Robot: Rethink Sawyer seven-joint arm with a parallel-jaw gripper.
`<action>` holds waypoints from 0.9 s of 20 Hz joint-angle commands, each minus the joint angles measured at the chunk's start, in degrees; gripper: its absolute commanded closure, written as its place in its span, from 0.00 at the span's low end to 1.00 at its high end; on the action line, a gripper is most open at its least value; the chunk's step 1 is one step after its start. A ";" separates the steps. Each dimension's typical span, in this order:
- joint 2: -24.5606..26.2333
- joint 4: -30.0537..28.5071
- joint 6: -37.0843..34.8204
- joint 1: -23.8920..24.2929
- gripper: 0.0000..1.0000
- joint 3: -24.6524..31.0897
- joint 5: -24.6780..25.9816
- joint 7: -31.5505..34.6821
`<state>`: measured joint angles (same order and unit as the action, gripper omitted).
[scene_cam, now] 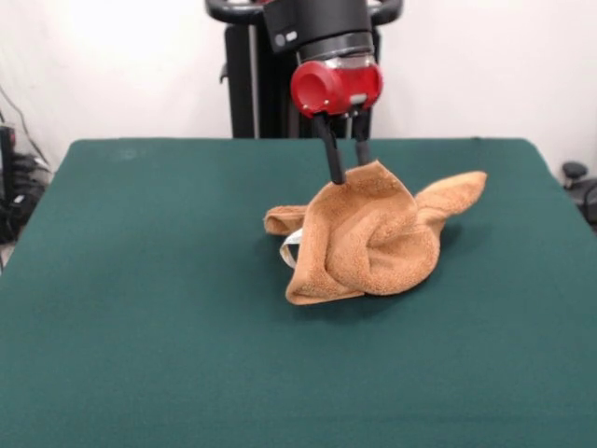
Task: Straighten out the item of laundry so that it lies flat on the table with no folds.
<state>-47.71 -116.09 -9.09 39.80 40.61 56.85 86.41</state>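
Observation:
The orange-tan towel (373, 233) lies bunched and folded near the middle of the dark green table (140, 308), slightly toward the far side. One part is pulled up into a peak. A corner sticks out to the right and another to the left, where a small white tag (291, 248) shows. My gripper (349, 172) comes down from the red and black arm and its black fingers (329, 149) are shut on the raised peak of the towel, holding it a little above the table.
The black pedestal (250, 84) stands behind the table's far edge. Dark equipment and cables (14, 187) sit beyond the left edge, and a black object (578, 182) beyond the right edge.

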 commanded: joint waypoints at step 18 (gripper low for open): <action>6.04 -0.84 -19.24 -0.41 0.00 7.67 -5.83 -11.04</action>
<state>-42.74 -116.11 -18.51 41.43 44.44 53.04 86.41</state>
